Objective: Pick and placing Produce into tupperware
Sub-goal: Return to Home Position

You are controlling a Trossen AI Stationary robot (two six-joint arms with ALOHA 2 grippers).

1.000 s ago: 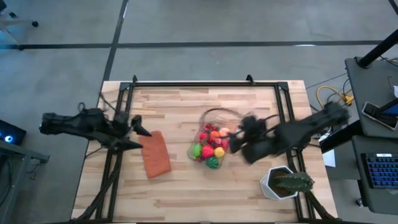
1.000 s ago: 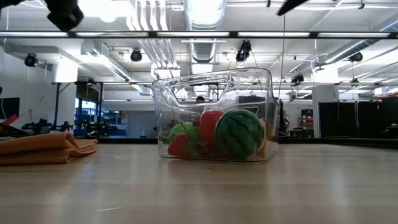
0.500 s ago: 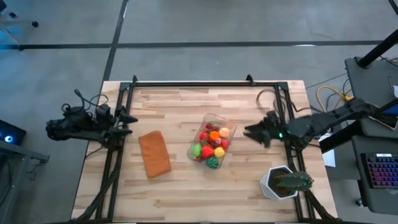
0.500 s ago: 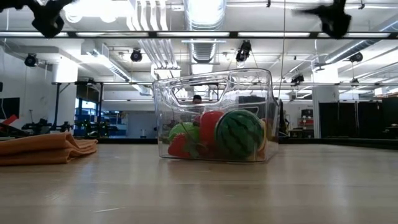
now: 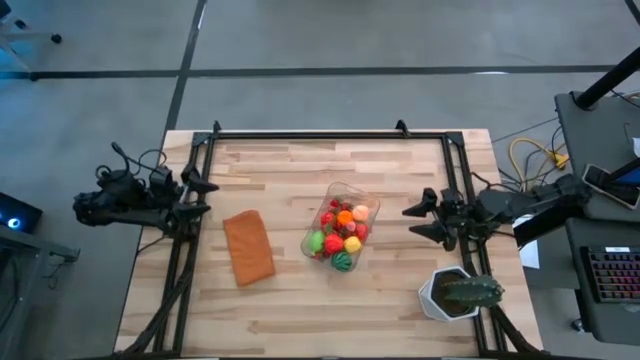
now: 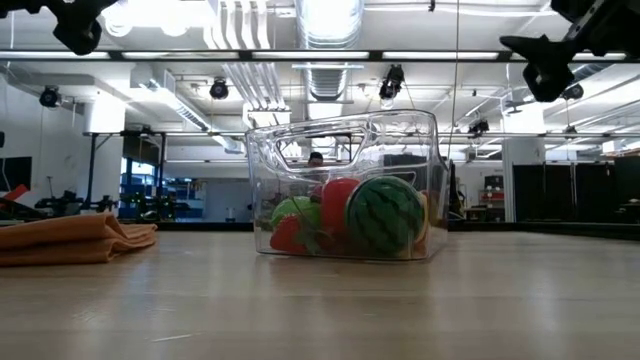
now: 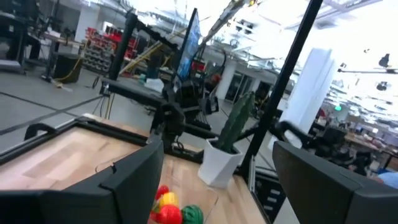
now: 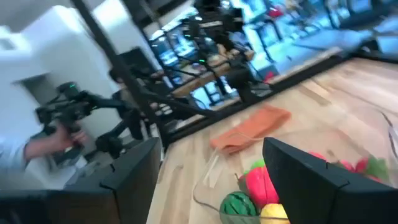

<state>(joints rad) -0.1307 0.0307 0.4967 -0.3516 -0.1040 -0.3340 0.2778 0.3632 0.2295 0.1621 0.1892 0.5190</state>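
The clear tupperware (image 5: 340, 228) stands on its base at the table's middle, filled with the produce (image 5: 338, 236): red, orange, yellow and green toy fruits, a striped green melon (image 6: 383, 216) against its near wall. My left gripper (image 5: 203, 196) hangs open above the table's left edge. My right gripper (image 5: 424, 220) hangs open near the right edge, clear of the container. Both are empty and well above the table top.
A folded orange cloth (image 5: 248, 246) lies flat left of the container. A green plant in a white pot (image 5: 458, 292) stands at the near right corner, close below my right arm. A black frame (image 5: 330, 133) runs along the far and side edges.
My right gripper has drawn back from beside the container toward the table's right edge and come down a little. My left gripper has pulled back a little from the cloth toward the left edge. The container and produce have stayed put.
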